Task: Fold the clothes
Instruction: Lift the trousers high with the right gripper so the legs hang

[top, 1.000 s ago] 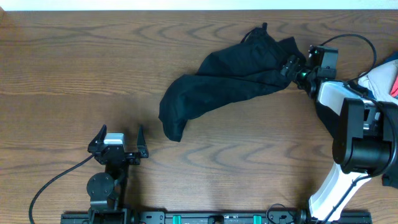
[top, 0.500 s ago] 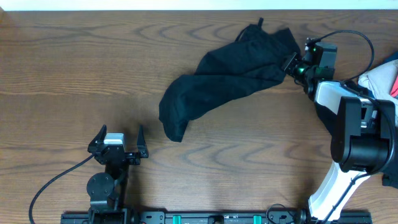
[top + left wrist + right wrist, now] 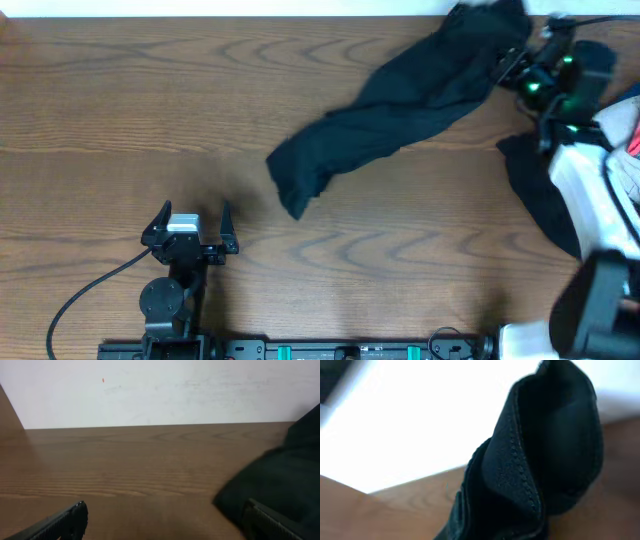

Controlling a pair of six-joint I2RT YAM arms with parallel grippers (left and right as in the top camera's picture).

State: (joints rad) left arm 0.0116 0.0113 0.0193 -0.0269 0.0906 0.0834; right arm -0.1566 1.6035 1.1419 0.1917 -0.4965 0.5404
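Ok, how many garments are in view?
2. One black garment runs from mid-table to the far right corner; a whitish one sits at the right edge, partly cut off. A dark patch by the right arm may be another.

The right gripper (image 3: 512, 68) has clamped shut on the far right end of the black garment (image 3: 400, 120) and swung toward the far edge of the table (image 3: 120, 120), lifting that end. The cloth now trails stretched out behind the gripper, and its loose end has slid slightly after it.
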